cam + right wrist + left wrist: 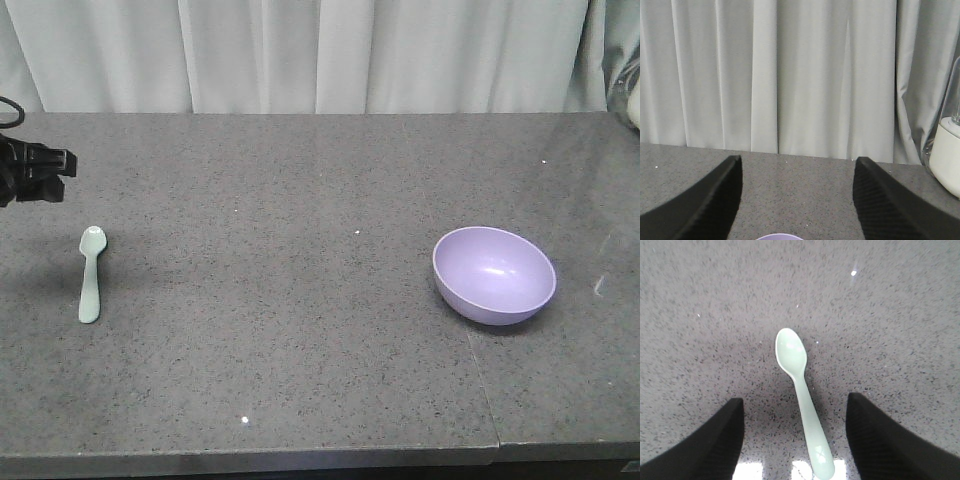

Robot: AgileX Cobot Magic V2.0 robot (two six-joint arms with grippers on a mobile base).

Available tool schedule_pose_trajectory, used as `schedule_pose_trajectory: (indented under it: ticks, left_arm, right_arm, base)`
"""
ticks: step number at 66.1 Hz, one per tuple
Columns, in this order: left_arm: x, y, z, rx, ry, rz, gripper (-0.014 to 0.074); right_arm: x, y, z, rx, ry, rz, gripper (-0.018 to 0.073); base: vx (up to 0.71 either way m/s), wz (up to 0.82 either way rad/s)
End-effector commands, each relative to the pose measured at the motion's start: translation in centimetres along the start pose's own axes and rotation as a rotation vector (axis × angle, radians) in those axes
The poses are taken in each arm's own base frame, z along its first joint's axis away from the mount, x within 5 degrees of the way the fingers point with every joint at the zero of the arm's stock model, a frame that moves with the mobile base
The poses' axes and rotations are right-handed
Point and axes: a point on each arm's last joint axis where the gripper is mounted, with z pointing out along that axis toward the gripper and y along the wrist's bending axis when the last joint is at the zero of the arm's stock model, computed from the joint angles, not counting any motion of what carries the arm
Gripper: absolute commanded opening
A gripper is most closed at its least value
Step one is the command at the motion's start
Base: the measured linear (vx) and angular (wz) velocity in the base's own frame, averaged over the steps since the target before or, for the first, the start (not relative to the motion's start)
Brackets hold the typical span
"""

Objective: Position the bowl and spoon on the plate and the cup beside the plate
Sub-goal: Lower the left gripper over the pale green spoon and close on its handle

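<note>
The mint-green spoon lies flat on the grey stone table at the left, head pointing away. In the left wrist view the spoon lies lengthwise between the two black fingers, which stand wide apart above it without touching. My left gripper is open, and it shows only as a dark shape at the front view's left edge. The lavender bowl sits upright and empty at the right. Its rim peeks in under my open right gripper. The plate and the cup are out of view.
Pale curtains hang behind the table. A white object with a clear top stands at the table's far right corner. A seam runs through the tabletop near the bowl.
</note>
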Motion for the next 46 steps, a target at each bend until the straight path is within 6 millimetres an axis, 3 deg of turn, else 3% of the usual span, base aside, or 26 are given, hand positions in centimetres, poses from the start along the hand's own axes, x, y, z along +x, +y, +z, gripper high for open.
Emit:
schedule_pose_trajectory:
  ticks: [1,17,46]
  left_arm:
    - [-1.2,-0.3,-0.6,0.016,-0.077,-0.023,0.0429]
    - [-0.8,-0.1,2.7,0.003,0.025,-0.027,0.0429]
    - [-0.1,-0.8,5.3,0.002,0.107,-0.038,0.0429]
  right_arm:
    - [-1.4,-0.3,0.0,0.027,-0.078,0.005,0.0475]
    - [-1.4,-0.3,0.0,0.027,-0.078,0.006,0.0475]
    - [-1.4,-0.3,0.0,0.026,-0.078,0.011,0.0475]
  base:
    - [0.00,0.00]
    - [0.00,0.00]
    - [0.00,0.00]
